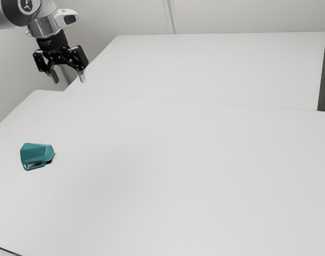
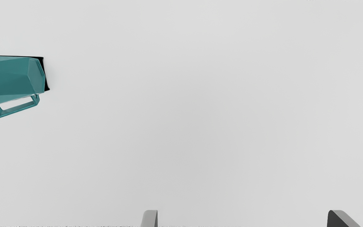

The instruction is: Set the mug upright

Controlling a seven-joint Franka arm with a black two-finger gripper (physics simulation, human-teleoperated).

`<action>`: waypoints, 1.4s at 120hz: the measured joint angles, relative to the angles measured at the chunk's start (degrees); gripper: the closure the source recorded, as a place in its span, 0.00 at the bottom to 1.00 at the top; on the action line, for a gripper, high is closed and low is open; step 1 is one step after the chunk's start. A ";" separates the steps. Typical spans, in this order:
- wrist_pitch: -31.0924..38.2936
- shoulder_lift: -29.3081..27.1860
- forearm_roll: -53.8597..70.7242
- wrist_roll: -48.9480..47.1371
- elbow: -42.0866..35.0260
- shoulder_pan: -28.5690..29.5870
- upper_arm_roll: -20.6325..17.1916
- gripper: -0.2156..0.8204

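High above the table, at the exterior view's upper left, my gripper (image 1: pixel 68 79) hangs open with nothing in it. A teal, faceted mug (image 1: pixel 37 154) lies on its side on the white table, at the exterior view's left, well below the gripper and apart from it. In the wrist view the mug (image 2: pixel 8 75) is partly cut off by the picture's edge, with its angular handle along one side. The two fingertips of the gripper (image 2: pixel 242 218) stand wide apart over bare table.
The white table (image 1: pixel 178 170) extends broadly under and beyond the mug. A second white surface (image 1: pixel 216 66) adjoins it at the back, near pale walls. A thin dark line crosses the exterior view's lower left corner.
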 joint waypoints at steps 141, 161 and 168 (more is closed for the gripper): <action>26.61 -2.38 -20.47 47.78 -26.36 38.34 4.12 0.23; 27.89 0.57 -25.05 56.39 -26.14 43.75 4.82 0.23; 28.12 2.07 -26.21 59.12 -25.19 45.62 4.88 0.23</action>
